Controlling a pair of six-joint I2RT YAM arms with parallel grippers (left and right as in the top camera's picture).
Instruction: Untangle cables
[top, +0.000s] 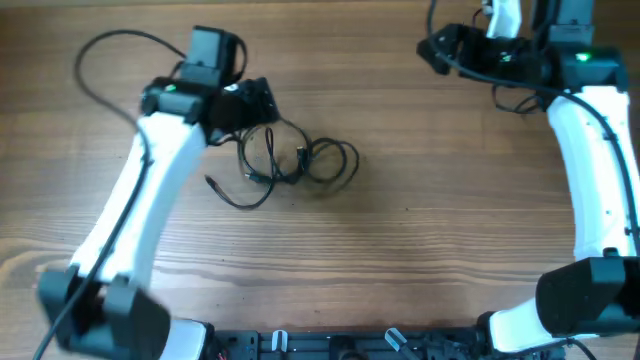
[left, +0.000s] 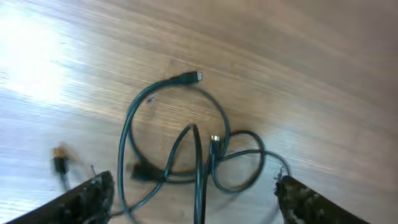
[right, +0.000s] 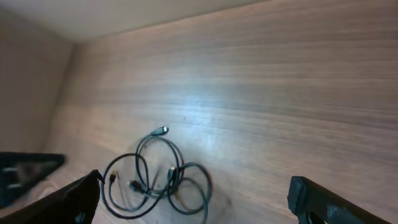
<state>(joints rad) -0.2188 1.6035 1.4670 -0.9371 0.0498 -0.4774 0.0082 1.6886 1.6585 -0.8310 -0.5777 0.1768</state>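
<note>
while hunting for the tangle, look left of centre on the pale wood-grain bench (top: 420, 230): thin black flexible cables (top: 290, 160) with small plug ends, bunched in overlapping loops, lying flat and gripped by nothing. note one silver-tipped plug (left: 196, 76) poking out alone at the rim of the biggest loop, and another short end (top: 212, 182) trailing toward the near left.

find the left pincer (left: 194, 182) right over the bunch, black fingers spread wide apart, clamped on nothing, loops lying beneath and between them. reads as posed for a drop onto a single strand, ready for drawing it out of the knot. find the right pincer (right: 194, 180) at the far right, well apart from the cables, likewise spread wide and empty; judged as stationed there to leave room and take a second end later.

for moving, count on bare wood right of the bunch and toward the near side, enough for pulling a strand out. mind the left arm's own black wire (top: 100, 60) looping at the far left, and the arm bases (top: 570, 300) along the near edge; steer pulled strands away from both.
</note>
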